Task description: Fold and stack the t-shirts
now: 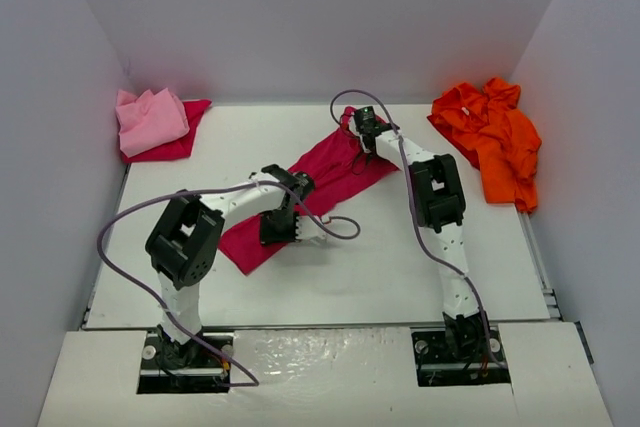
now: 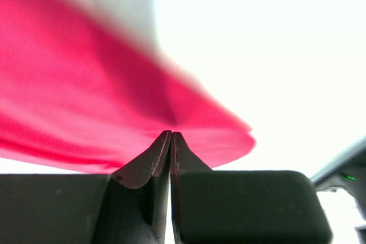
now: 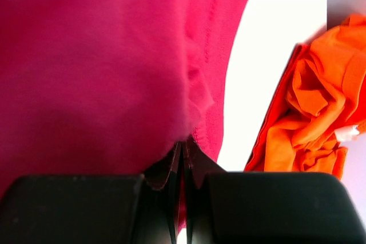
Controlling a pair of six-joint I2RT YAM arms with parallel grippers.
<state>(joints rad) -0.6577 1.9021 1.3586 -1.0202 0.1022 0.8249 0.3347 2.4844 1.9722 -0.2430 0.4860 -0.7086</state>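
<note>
My left tool point(image 2: 171, 133) and right tool point(image 3: 184, 141) each pinch tight on the crimson-magenta t-shirt point(image 1: 335, 169) over the counter point(image 1: 400, 247).

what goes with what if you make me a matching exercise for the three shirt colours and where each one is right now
Things:
1. pink shirt
2. orange shirt
3. crimson shirt

Places and states:
A. stretched out in the middle, pinched by the left gripper and the right gripper
B. crumpled at the far right
C. bunched in the far left corner, lying on a second crimson cloth

Pairs: 1-C, 2-B, 3-A
</note>
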